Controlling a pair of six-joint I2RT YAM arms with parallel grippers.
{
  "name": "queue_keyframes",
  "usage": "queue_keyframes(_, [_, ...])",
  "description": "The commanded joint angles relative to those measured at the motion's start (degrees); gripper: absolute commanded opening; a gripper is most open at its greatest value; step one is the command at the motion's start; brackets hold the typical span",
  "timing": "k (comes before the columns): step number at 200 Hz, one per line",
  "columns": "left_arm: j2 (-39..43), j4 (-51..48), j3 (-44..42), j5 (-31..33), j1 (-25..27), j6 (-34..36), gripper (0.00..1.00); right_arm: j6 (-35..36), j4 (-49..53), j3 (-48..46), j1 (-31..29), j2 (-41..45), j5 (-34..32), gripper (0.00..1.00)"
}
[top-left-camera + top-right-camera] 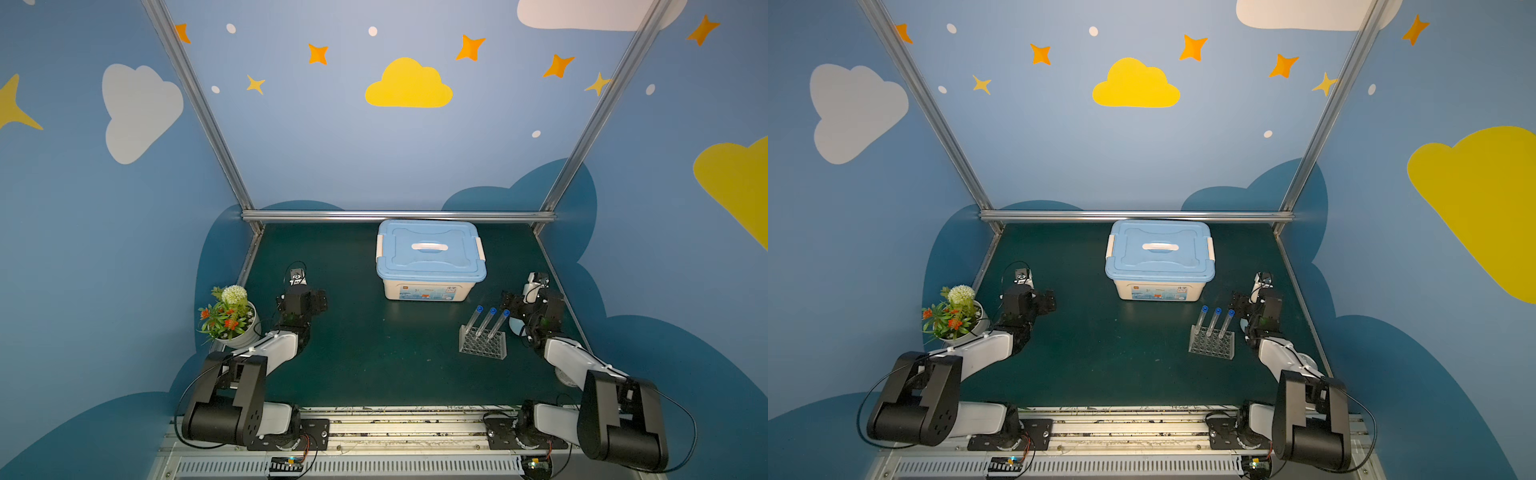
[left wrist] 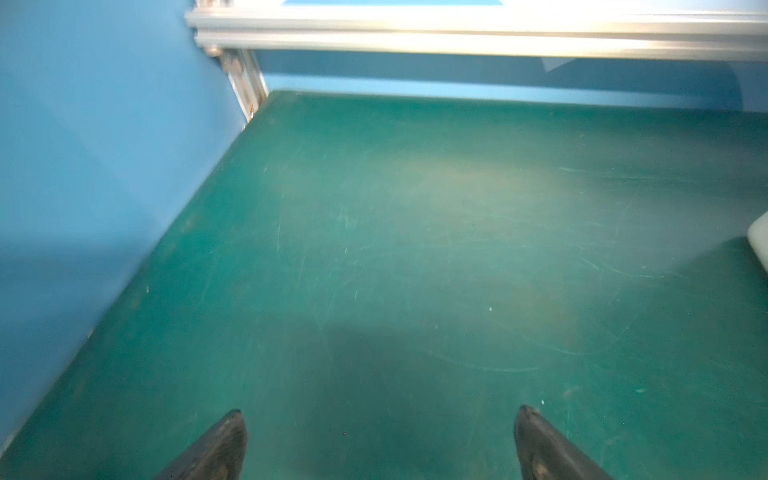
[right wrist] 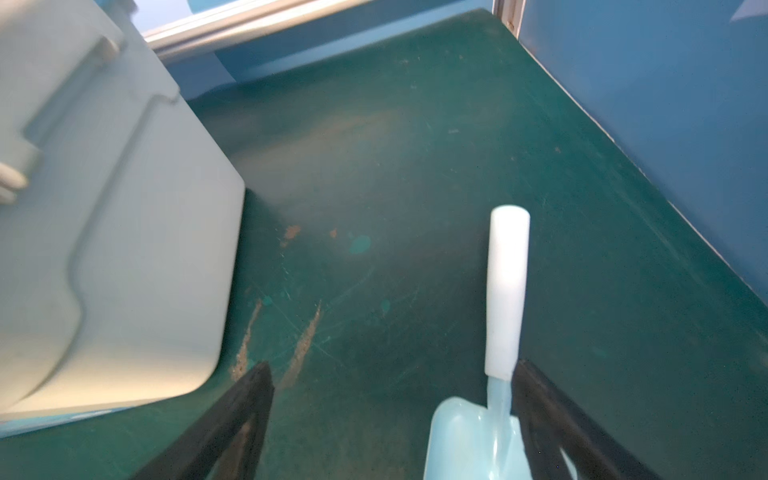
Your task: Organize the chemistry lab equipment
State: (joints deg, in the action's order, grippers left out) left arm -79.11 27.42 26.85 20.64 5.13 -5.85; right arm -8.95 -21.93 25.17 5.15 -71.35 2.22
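pale blue vessel (image 3: 469, 440) is cut off at the frame edge; the storage box (image 3: 104, 249) is blurred, cropped too.

Potted flower plant (image 1: 228, 318), far left

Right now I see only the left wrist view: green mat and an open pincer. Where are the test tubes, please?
Observer: In both top views, three blue-capped test tubes lean in the clear rack, right of the middle, in front of the box.
Operator: Is that box open?
Observer: No, its blue lid sits on it.
Operator: And the right pincer?
Observer: The right pincer is open; a white pestle is between its jaws, not clamped.
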Motion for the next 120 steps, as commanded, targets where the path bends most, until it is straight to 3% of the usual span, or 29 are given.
queue_keyframes(1, [-1.4, 4.7, 0.0, -1.4, -0.2, 4.3, 1.00, 0.2, -6.3, -1.9, -1.1, -0.8, 1.1, 0.90])
queue_keyframes(19, [-1.7, 7.5, -1.1, -3.5, -0.2, 6.0, 1.00, 0.6, -6.8, -1.5, -1.6, -2.2, 0.7, 0.90])
queue_keyframes(51, [-6.1, 21.5, -5.9, -3.9, -0.6, 6.0, 1.00, 1.6, -10.0, -1.9, -2.7, -5.7, 0.7, 0.90])
queue_keyframes(74, [-6.3, 17.4, -4.1, -6.6, -1.9, 5.6, 1.00, 4.6, -11.1, 0.4, -3.4, -10.3, 3.2, 0.89])
queue_keyframes(95, [-9.8, 22.5, -4.9, -8.2, -3.1, 4.5, 1.00, 5.4, -5.2, 4.4, -6.0, -12.0, -2.0, 0.90])
queue_keyframes(120, [-8.8, 19.0, -4.0, -9.1, -3.6, 4.3, 1.00, 4.5, -3.6, 5.1, -6.5, -11.9, -3.0, 0.89])
